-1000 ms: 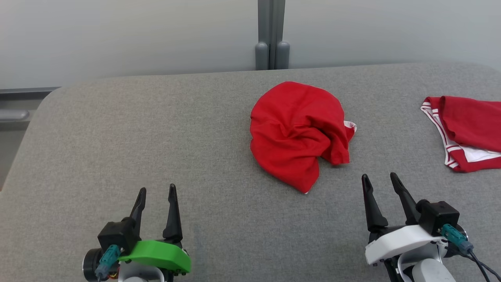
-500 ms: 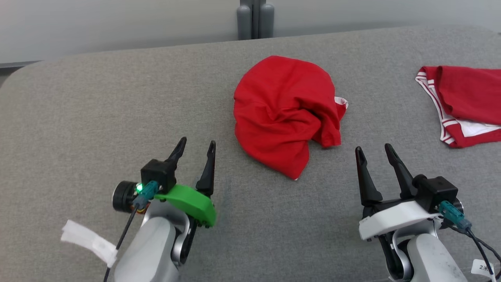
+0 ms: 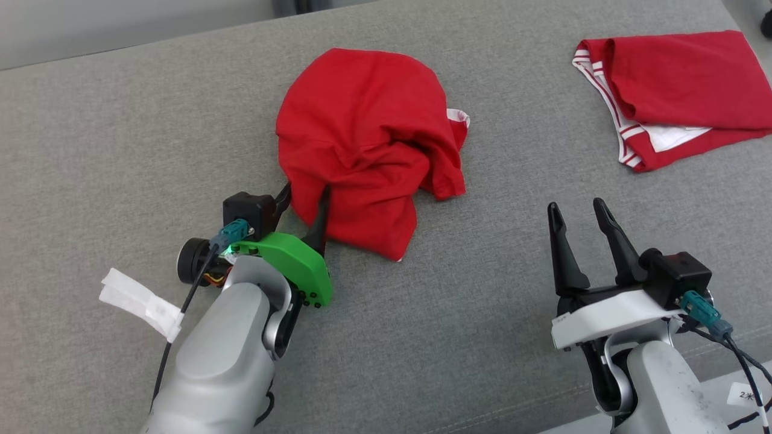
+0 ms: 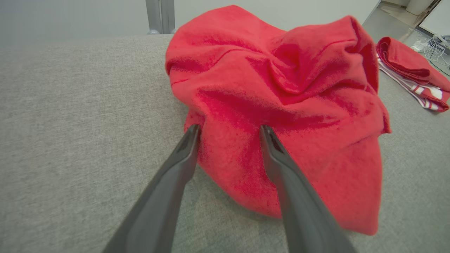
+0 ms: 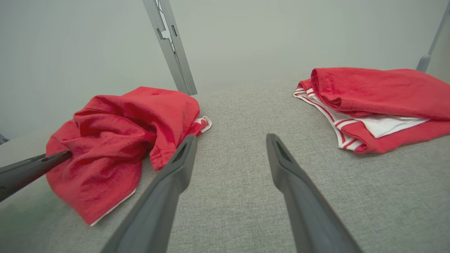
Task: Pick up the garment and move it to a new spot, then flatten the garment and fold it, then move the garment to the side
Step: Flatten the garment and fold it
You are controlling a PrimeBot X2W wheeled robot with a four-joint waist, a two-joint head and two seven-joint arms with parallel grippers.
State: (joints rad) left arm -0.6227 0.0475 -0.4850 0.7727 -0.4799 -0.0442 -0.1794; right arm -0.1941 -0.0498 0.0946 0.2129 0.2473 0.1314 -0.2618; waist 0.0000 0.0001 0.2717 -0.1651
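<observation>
My left gripper (image 4: 230, 129): agape, astride the crumpled red garment (image 3: 362, 120) edge.
My right gripper (image 3: 575, 205): agape, empty.
Far right: folded striped garment (image 3: 681, 78).

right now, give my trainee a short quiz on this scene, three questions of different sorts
1. True or false: cloth of the crumpled red garment lies between the fingers of the left claw.
2. Where is the folded striped garment? A) under the crumpled one B) apart from it, toward the robot's right C) on the floor
3. In a few words: how do the jaws of the right claw stand, and what do they hold?
Key: 1 true; 2 B; 3 open, holding nothing.
</observation>
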